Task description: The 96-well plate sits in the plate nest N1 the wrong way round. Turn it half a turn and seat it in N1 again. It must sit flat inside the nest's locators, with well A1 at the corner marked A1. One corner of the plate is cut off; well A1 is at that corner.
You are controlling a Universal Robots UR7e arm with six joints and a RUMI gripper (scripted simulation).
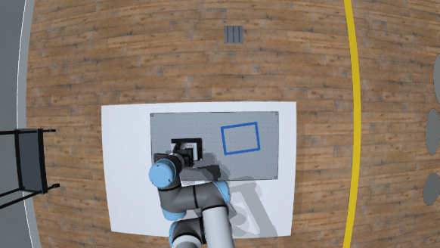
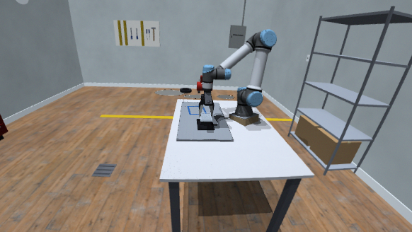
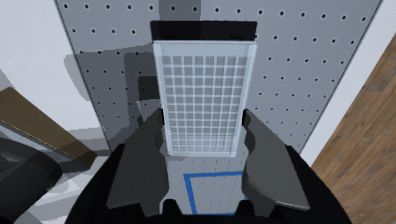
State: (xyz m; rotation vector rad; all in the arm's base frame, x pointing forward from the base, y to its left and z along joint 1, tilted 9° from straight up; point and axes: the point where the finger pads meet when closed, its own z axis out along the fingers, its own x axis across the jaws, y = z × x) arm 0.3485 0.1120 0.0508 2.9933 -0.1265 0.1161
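The clear 96-well plate (image 3: pixel 204 97) is held between my gripper's two dark fingers, which are shut on its long sides near one end. In the wrist view the plate lines up with the black plate nest N1 (image 3: pixel 203 30), whose far edge shows beyond it; most of the nest is hidden under the plate. I cannot tell whether the plate touches the nest. In the top view the gripper (image 1: pixel 187 151) sits over the black nest (image 1: pixel 186 148) on the grey perforated mat (image 1: pixel 214 145). I cannot make out the plate's cut corner or the A1 mark.
A blue outlined rectangle (image 1: pixel 240 137) is on the mat to the right of the nest, also in the wrist view (image 3: pixel 215 190). The robot base (image 2: pixel 244 118) stands on the white table (image 2: pixel 233 148). A metal shelf with a cardboard box (image 2: pixel 325 139) stands beside the table.
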